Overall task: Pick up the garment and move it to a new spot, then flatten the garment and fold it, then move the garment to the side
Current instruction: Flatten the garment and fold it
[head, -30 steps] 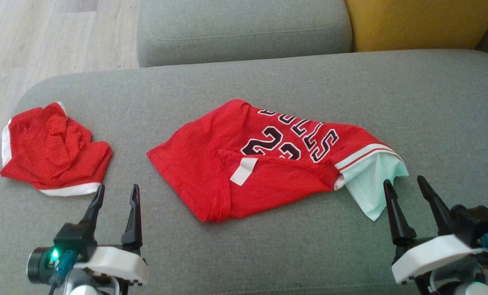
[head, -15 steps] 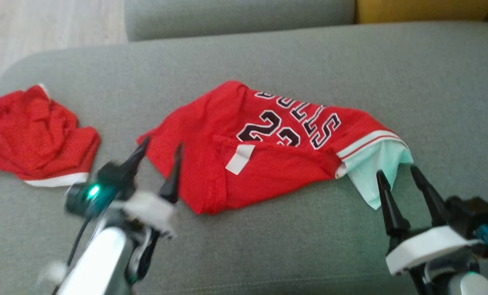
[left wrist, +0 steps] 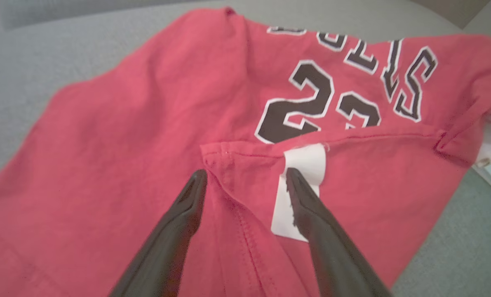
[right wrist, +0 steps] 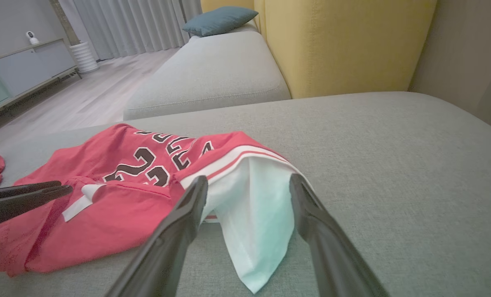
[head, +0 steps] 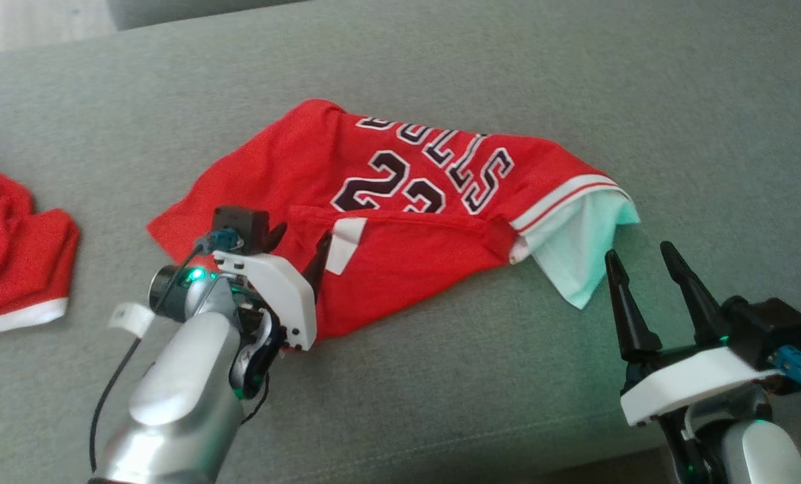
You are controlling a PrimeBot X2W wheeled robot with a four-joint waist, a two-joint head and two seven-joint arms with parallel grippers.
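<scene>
Pick-up is judged in hand: jaws are held open, left gripper (left wrist: 245,173) over the jersey's (head: 265,161) fold, right gripper (head: 637,250) beside it; closure on cloth is needed next.

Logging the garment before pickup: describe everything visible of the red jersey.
The red jersey looks like soft knit and lies partly folded on the grey sofa cushion. Black white-edged lettering and numerals face up. A white label sits on a folded flap; pale fabric pokes past striped trim. The open left gripper is poised over the flap's edge.
</scene>
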